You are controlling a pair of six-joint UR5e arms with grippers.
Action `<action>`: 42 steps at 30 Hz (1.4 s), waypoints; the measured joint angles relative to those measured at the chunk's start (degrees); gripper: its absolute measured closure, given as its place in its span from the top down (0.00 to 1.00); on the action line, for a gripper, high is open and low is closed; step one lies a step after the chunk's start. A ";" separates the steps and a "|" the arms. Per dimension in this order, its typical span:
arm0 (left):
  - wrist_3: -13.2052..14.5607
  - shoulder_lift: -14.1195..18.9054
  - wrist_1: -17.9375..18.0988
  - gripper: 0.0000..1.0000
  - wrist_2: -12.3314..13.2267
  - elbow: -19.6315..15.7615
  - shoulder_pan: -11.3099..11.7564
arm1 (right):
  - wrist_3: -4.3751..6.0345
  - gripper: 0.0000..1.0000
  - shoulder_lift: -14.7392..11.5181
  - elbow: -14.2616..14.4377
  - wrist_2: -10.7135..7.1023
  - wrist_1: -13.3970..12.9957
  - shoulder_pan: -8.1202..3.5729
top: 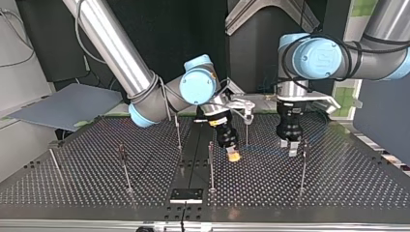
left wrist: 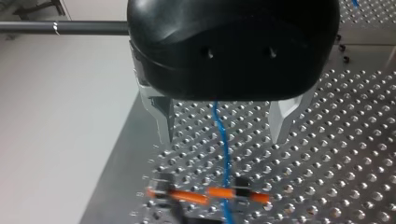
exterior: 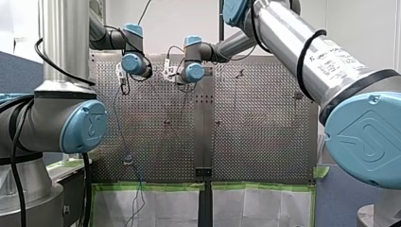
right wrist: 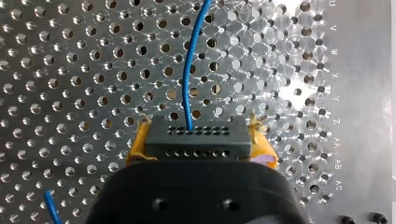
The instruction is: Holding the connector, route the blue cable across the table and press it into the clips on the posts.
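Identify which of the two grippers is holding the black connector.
My right gripper: its yellow pads clamp the connector, while my left gripper's metal fingers stand open astride the blue cable.

A white wall point(exterior: 184, 19) rises behind, a blue-grey panel point(exterior: 16, 71) alongside.

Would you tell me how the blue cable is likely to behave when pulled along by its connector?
Probably floppy: the blue cable curves as it leaves the connector. It looks thin, so likely light to drag with my right gripper. It may slide sideways, since it runs loose between the open fingers of my left gripper.
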 joint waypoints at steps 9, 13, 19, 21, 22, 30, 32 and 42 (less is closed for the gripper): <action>-0.31 -4.05 2.02 1.00 -0.74 2.38 -0.48 | 0.00 0.00 0.03 0.01 0.00 0.03 0.00; -0.50 -5.71 2.50 1.00 -1.06 3.50 -0.52 | 0.00 0.00 0.01 0.02 -0.02 0.07 0.00; -0.48 -6.33 2.67 0.74 -1.70 4.03 -0.54 | 0.00 0.00 0.02 0.01 -0.01 0.08 0.00; -0.54 -6.35 2.76 0.57 -1.87 4.05 -0.54 | 0.00 0.00 0.02 0.00 0.00 0.12 0.00; -0.61 -6.35 2.79 0.40 -1.96 4.05 -0.54 | 0.00 0.00 0.01 0.00 -0.01 0.13 0.00; -1.92 -6.37 2.85 0.00 -2.96 4.05 -0.62 | 0.00 0.00 0.03 0.01 -0.05 0.23 0.00; -2.11 -6.37 2.77 0.00 -3.01 4.04 -0.69 | 0.00 0.00 0.03 0.02 -0.04 0.26 0.00; -1.79 -6.20 1.45 0.00 -3.17 2.06 -1.40 | 0.00 0.00 0.01 0.97 0.72 0.69 0.18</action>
